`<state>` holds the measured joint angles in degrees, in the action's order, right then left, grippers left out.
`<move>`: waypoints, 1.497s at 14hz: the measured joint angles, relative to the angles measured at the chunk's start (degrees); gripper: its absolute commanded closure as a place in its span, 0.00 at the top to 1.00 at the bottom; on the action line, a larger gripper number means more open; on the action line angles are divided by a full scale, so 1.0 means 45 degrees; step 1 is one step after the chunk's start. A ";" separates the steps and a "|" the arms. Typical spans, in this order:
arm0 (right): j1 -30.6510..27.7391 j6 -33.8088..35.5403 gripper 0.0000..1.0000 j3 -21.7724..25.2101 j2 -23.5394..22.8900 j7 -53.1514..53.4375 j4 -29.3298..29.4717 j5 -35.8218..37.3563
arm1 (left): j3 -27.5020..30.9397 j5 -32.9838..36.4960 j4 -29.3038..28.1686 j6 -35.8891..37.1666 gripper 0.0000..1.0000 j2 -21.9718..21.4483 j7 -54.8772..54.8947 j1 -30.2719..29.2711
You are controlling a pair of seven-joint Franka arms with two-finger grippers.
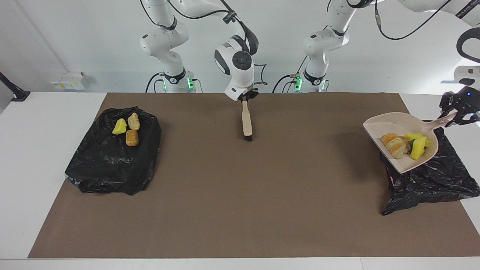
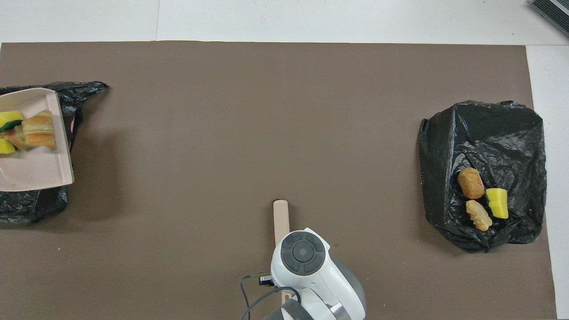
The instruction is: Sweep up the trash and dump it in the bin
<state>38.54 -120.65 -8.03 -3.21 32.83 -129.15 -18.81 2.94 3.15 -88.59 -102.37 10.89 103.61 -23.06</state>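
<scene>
In the facing view, the left pincer [image 1: 458, 112] grips the dustpan [image 1: 378, 125] by its handle over a black bag [image 1: 435, 178], trash [image 1: 405, 145] heaped in the pan. The right pincer [image 1: 245, 97] holds a brush [image 1: 246, 122] nearly level, bristles touching the bench [image 1: 240, 195]. From overhead, the dustpan [image 2: 35, 171] with trash [image 2: 38, 131] covers that bag [image 2: 26, 206], and three more lumps [image 2: 480, 200] lie on the other bag [image 2: 484, 133].

Beige dustpan [image 1: 408, 123], yellow and tan-orange trash [image 1: 403, 145], black bag [image 1: 112, 157]

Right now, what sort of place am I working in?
Likely a robotics lab test bench: two arms bolted to a white table, a brown mat as the work surface, and plain white walls.
</scene>
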 measured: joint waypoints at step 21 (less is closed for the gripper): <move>-0.3641 -0.0112 1.00 0.0266 -0.0209 -0.3570 0.3245 0.0505 | -0.0317 1.2685 -0.0262 -0.2919 0.00 0.0241 -0.1124 0.1645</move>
<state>22.15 -121.16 -6.83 -4.16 16.77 -114.55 -16.54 1.51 60.23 -89.77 -115.50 11.97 98.55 -15.65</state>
